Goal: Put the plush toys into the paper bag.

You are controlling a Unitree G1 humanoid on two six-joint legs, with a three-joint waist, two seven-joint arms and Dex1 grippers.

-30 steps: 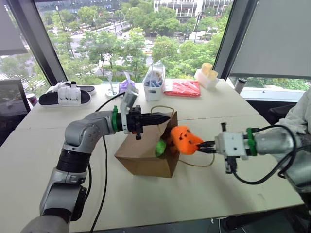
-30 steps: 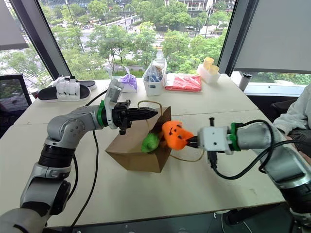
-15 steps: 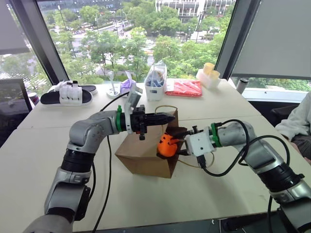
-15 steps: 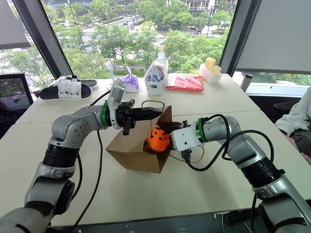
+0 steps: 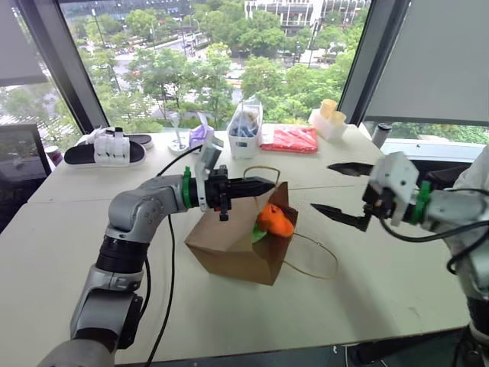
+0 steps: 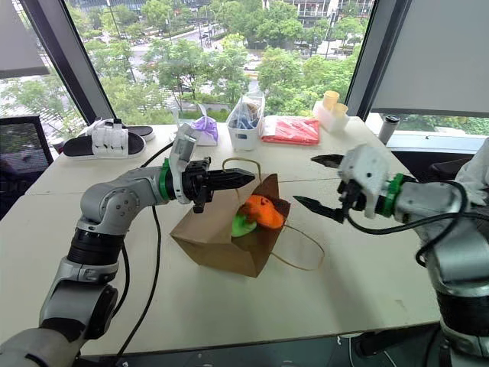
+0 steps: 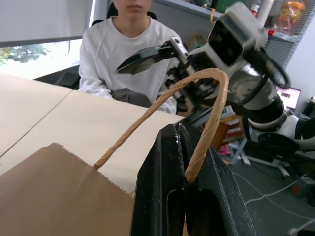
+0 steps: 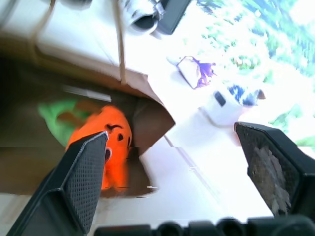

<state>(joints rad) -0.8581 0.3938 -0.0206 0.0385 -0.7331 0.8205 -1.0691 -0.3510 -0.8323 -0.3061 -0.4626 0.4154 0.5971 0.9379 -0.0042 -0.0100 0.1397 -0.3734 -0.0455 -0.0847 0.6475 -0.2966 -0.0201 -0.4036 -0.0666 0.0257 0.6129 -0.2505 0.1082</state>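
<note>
Centrally, paper bag (image 5: pixel 229 248): brown kraft, lying on its side, mouth toward the right gripper (image 5: pixel 338 189); inside the mouth sit the orange plush toy (image 5: pixel 273 220) and the green plush toy (image 6: pixel 243 225), the latter largely hidden behind the orange. Left gripper (image 5: pixel 263 184), above the bag, jaws clamped on the tan cord handle (image 7: pixel 206 123). Right gripper beside the bag's mouth, jaws wide, empty; behind the bag, partly blurred, a clear bag (image 5: pixel 244 128) and red packet (image 5: pixel 288 138).

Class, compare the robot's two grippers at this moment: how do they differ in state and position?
The left gripper is shut on the paper bag's cord handle, while the right gripper stands wide open and holds nothing. The left gripper sits right at the paper bag; the right gripper hangs apart from it, above the table. Both have two black fingers and point toward each other across the bag.
</note>
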